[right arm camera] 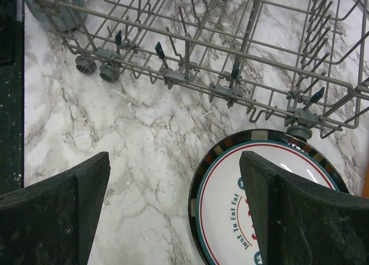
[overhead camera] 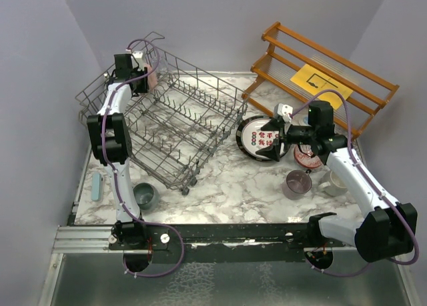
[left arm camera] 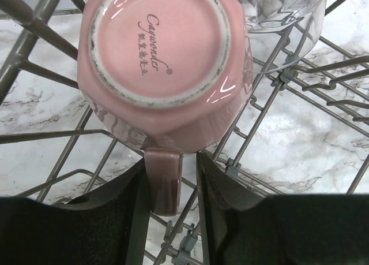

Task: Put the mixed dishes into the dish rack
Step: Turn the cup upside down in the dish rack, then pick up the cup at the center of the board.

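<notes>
Carrying it all: marble surface [right arm camera: 144, 161], w/ dish rack [overhead camera: 170, 123] sprawling ahead of right jaws and wrapping around left jaws, which are reaching into its far-left corner.

Hovering over surface: right jaws, spread wide, gripping nothing. Lying between & partly beneath them: black-rimmed plate [right arm camera: 228, 213], far edge tucking right up to a rack wheel [right arm camera: 300, 131]. Flat or leaning on rack, can't tell. Risking here: clamping down on a low, glazed plate, prob. slipping off rim, shoving plate under rack, or jolting rack & whatever's inside.

Resting upside down on rack wires just ahead of left jaws: pink mug [left arm camera: 161, 51], base facing cam. Standing a bit apart around mug handle [left arm camera: 164, 181]: left jaws, w/ a gap showing on one side, so prob. not pinching. Risking: backing out crooked, snagging handle, tipping or dragging mug off its wires.

Sitting just ahead-right of left jaws, hard by mug: clear glass [left arm camera: 277, 8]; touching or not, can't tell. Risking: any nudge to mug knocking glass, toppling or chipping it.
</notes>
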Controlling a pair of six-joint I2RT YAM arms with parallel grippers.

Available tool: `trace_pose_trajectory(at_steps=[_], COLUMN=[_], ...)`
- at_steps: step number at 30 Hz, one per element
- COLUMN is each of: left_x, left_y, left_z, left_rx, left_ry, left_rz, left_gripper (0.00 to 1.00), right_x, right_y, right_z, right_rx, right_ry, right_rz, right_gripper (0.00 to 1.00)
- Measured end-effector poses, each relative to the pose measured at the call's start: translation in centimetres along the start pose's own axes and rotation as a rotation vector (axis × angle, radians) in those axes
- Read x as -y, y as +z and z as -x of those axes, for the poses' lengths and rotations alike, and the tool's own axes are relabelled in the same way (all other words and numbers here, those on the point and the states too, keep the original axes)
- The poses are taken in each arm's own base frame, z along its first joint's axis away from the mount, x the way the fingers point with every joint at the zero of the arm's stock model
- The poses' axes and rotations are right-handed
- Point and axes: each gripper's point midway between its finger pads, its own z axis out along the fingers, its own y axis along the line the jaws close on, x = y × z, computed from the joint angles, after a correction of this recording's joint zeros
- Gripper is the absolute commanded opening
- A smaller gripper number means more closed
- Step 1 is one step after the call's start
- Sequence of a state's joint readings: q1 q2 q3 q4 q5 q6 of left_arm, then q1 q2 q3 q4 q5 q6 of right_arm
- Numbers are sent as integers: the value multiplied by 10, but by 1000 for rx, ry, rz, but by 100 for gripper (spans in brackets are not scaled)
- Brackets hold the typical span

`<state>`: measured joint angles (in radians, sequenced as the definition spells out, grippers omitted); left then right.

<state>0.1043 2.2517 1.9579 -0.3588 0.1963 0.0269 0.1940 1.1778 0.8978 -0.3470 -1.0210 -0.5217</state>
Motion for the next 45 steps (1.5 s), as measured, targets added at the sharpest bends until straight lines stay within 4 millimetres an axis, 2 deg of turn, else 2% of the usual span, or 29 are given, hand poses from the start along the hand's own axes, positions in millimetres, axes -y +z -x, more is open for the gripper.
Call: trace_pose_trajectory(at_steps=[6,11,16,22,26,31,35,39,42,43,45], left_x=[-1,-2,1,15,42,87,125,155,179,190,225], left_y=[-3,-26,-71,-140,-197,-253,-290,-324,-347,-351,-357], left_z=[7,20,37,52,44,23,1,-12,-25,-31,-49], left_rx=[21,60,144,293,431,552,559,551,552,539,471], left_ry=[-15,-38,-64,-127,-227,-354,-419,-429,-457,-464,-455], left_rz=[12,49,88,89,2,-206,-409,-566,-694,-736,-842], left_gripper=[47,56,60,76,81,81,83,86,87,88,88], right_x=[0,0,-1,-10,-25,-43,-50,-50,-50,-50,-52], right_y=[0,0,0,1,0,-2,-6,-12,-17,-18,-21], right_z=[0,0,1,3,6,6,7,14,12,8,1], right_rx=[0,1,5,25,55,90,79,45,-1,-22,-57], right_ry=[0,-4,-7,-16,-22,-36,-50,-94,-101,-92,-71], right_rz=[0,1,8,57,133,218,251,248,236,231,224], right_gripper=[94,94,94,94,94,94,97,100,100,100,100])
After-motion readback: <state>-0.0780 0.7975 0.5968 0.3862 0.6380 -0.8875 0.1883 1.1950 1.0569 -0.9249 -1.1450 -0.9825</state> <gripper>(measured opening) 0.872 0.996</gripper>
